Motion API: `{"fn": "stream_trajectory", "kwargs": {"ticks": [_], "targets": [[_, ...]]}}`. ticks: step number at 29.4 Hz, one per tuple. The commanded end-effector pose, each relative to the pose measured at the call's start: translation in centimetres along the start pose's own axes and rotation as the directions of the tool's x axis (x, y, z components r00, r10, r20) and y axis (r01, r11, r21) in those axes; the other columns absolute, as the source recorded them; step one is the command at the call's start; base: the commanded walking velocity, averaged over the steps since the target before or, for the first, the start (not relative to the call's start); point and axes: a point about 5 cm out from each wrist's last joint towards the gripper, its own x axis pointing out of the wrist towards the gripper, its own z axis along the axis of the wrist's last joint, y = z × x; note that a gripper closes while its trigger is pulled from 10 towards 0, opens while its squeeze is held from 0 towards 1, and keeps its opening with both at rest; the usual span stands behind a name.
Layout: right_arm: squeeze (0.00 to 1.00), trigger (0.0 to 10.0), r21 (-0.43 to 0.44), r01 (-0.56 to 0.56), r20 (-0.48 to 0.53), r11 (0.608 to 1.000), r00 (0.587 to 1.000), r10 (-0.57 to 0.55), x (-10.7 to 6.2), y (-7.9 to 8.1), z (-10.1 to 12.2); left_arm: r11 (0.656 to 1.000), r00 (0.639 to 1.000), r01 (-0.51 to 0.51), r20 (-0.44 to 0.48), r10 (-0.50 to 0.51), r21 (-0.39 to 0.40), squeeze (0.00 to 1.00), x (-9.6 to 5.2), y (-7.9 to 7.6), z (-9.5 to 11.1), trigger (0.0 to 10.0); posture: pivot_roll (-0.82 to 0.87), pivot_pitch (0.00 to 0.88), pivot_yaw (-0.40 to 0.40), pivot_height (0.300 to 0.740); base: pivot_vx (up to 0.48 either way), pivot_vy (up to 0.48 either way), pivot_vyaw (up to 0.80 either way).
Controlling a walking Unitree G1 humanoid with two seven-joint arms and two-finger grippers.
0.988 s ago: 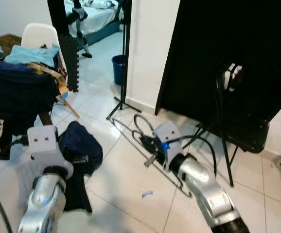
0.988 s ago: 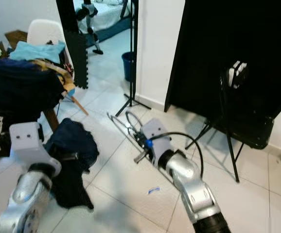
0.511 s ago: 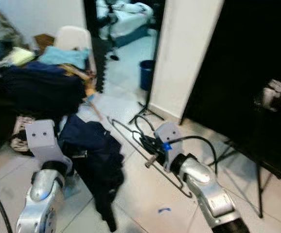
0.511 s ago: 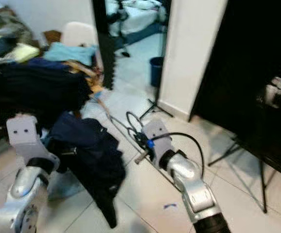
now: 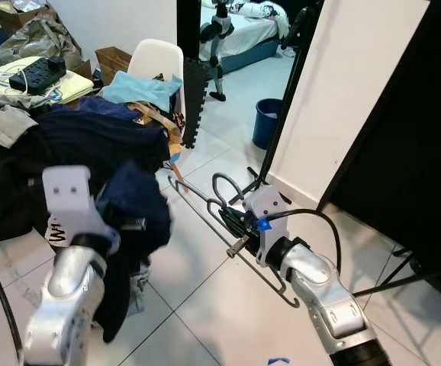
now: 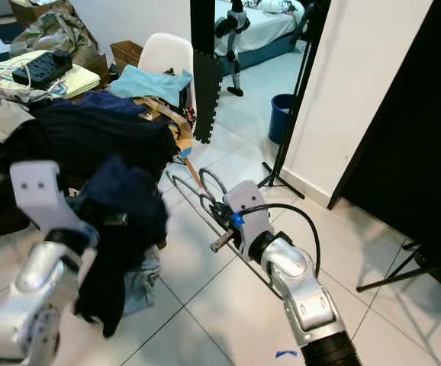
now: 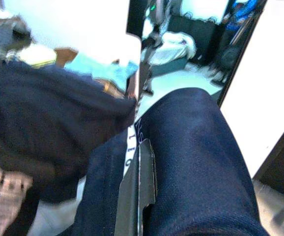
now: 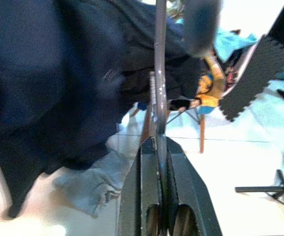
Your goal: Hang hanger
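Metal hanger (image 5: 205, 200) clamped in right gripper (image 5: 232, 221)

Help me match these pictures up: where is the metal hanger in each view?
Left eye: hanger centre, held by right gripper.
Right eye: centre.
Left wrist: not in it.
Right wrist: its rod runs up the middle.
Shared landmark: dark blue garment.

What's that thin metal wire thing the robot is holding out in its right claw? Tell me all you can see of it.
It is a hanger of thin grey metal wire, with a curved hook at the far end and a long bar running down toward the camera. It lies tilted, held above the white tiled floor. The right gripper is shut on it, and in the right wrist view the wire runs straight out between the black fingers. No clothing hangs on it.
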Motion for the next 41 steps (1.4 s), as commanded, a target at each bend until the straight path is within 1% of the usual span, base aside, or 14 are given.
{"fn": "stream_trajectory", "kwargs": {"ticks": [1, 4, 5, 10, 12, 13, 15, 18, 19, 20, 24, 28, 35, 41], "targets": [[0.0, 10.0, -0.002, 0.01, -0.005, 1.0, 1.0, -0.01, -0.3, -0.3, -0.2, 1.0, 0.999, 0.029, 0.038, -0.029, -0.007, 0.0, 0.1, -0.4, 1.0, 10.0, -0.05, 0.068, -0.063, 0.74, 0.311, 0.0, 0.0], [0.0, 10.0, -0.008, 0.01, -0.007, 1.0, 1.0, -0.01, -0.3, -0.3, -0.2, 1.0, 0.998, 0.027, 0.062, -0.026, -0.009, 0.0, 0.4, -0.4, 1.7, 10.0, -0.05, 0.066, -0.062, 0.74, 0.309, 0.0, 0.0], [0.0, 10.0, -0.01, 0.009, -0.008, 1.0, 1.0, -0.009, -0.3, -0.3, -0.3, 1.0, 0.997, 0.022, 0.08, -0.021, -0.014, 0.0, 0.6, -0.4, 2.3, 10.0, -0.05, 0.066, -0.062, 0.74, 0.307, 0.0, 0.0], [0.0, 10.0, -0.009, 0.005, -0.009, 1.0, 1.0, -0.005, -0.3, -0.2, -0.3, 1.0, 0.994, 0.019, 0.111, -0.018, -0.007, 0.0, 1.0, -0.2, 3.2, 10.0, -0.04, 0.062, -0.064, 0.74, 0.307, 0.0, 0.0], [0.0, 10.0, -0.003, -0.001, -0.009, 1.0, 1.0, 0.001, -0.3, -0.2, -0.4, 0.999, 0.989, 0.017, 0.149, -0.021, 0.028, 0.0, 1.6, 0.1, 4.4, 10.0, -0.04, 0.056, -0.068, 0.74, 0.306, 0.0, 0.0], [0.0, 10.0, -0.003, -0.001, -0.009, 1.0, 1.0, 0.001, -0.3, -0.2, -0.4, 0.999, 0.989, 0.017, 0.149, -0.021, 0.028, 0.0, 1.6, 0.1, 4.4, 10.0, -0.04, 0.056, -0.068, 0.74, 0.304, 0.0, 0.0], [0.0, 10.0, -0.002, -0.004, -0.008, 1.0, 1.0, 0.004, -0.4, -0.2, -0.5, 0.999, 0.984, 0.011, 0.179, -0.02, 0.052, 0.0, 2.2, 0.5, 5.5, 10.0, -0.04, 0.051, -0.068, 0.74, 0.304, 0.0, 0.0], [0.0, 10.0, -0.002, -0.005, -0.008, 1.0, 1.0, 0.005, -0.3, -0.1, -0.5, 0.997, 0.98, 0.002, 0.199, -0.016, 0.071, 0.0, 2.6, 0.8, 6.2, 10.0, -0.04, 0.051, -0.069, 0.74, 0.306, 0.0, 0.0], [0.0, 10.0, -0.012, -0.01, -0.015, 1.0, 1.0, 0.01, -0.2, 0.1, -0.6, 0.993, 0.971, -0.034, 0.24, 0.007, 0.11, 0.0, 3.5, 1.9, 7.7, 10.0, -0.04, 0.046, -0.067, 0.74, 0.307, 0.0, 0.0], [0.0, 10.0, -0.027, -0.015, -0.022, 1.0, 1.0, 0.014, -0.1, 0.2, -0.6, 0.99, 0.965, -0.062, 0.262, 0.027, 0.128, 0.0, 4.1, 2.7, 8.6, 10.0, -0.04, 0.046, -0.063, 0.74, 0.304, 0.0, 0.0], [0.0, 10.0, -0.02, -0.014, -0.032, 1.0, 0.999, 0.014, 0.0, 0.2, -0.7, 0.988, 0.961, -0.081, 0.273, 0.041, 0.134, 0.0, 4.4, 3.2, 9.1, 10.0, -0.04, 0.044, -0.061, 0.74, 0.304, 0.0, 0.0], [0.0, 10.0, -0.015, -0.011, -0.026, 1.0, 1.0, 0.011, 0.1, 0.3, -0.7, 0.987, 0.957, -0.083, 0.286, 0.041, 0.137, 0.0, 5.3, 3.6, 9.8, 10.0, -0.05, 0.044, -0.05, 0.74, 0.302, 0.0, 0.8], [0.0, 10.0, 0.002, 0.012, -0.007, 1.0, 1.0, -0.012, -0.1, 0.2, -0.5, 0.991, 0.954, -0.038, 0.3, -0.003, 0.131, 0.0, 6.1, 2.6, 10.3, 10.0, -0.05, 0.047, -0.04, 0.74, 0.303, 0.0, 0.0], [0.0, 10.0, 0.0, 0.016, -0.002, 1.0, 1.0, -0.016, -0.1, 0.2, -0.4, 0.991, 0.952, -0.022, 0.306, -0.02, 0.133, 0.0, 6.2, 2.4, 10.6, 10.0, -0.05, 0.049, -0.041, 0.74, 0.302, 0.0, 0.0]]}}
